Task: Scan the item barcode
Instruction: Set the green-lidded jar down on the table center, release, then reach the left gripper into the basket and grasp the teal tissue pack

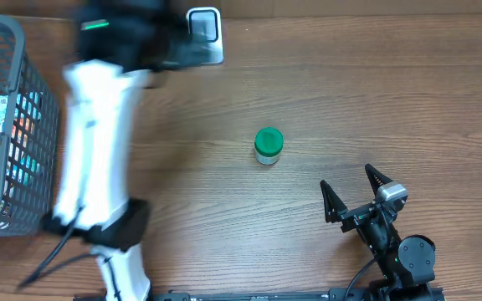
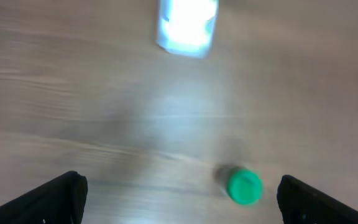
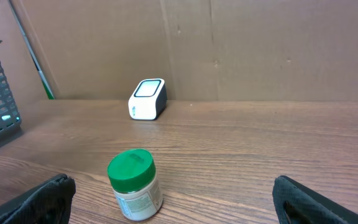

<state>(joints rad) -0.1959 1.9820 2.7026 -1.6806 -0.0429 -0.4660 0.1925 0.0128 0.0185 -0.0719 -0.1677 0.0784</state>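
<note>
- Looking down from overhead, the jar stands upright on the table, green lid up. It is ahead of the right pincer and clear of it, with bare wood between them. That pincer's fingers are spread apart and hold nothing, and they point toward the jar, which I judge suits taking it by its sides. The left arm is blurred and its far end is a dark smear beside the scanner. A basket holding packets sits on the far side of that arm from the jar.
- From the left wrist view, the left pincer is also wide apart and empty, with the jar seen between its fingers, well below them. The jar is seen lid-first, ahead of the pincer and nearer the finger at the right edge of the view. It touches neither finger. The scanner glows white well beyond, at the top. The picture is too soft for any label detail.
- From the right wrist view, the jar stands straight ahead of the right pincer, a little left of its midline and not yet between the fingers. Its printed label wraps the side wall, so any barcode is probably there, though none can be made out. The scanner sits farther off, past the jar by the cardboard wall, with its window tilted upward. So the jar likely needs lifting and turning so the label faces that window.
</note>
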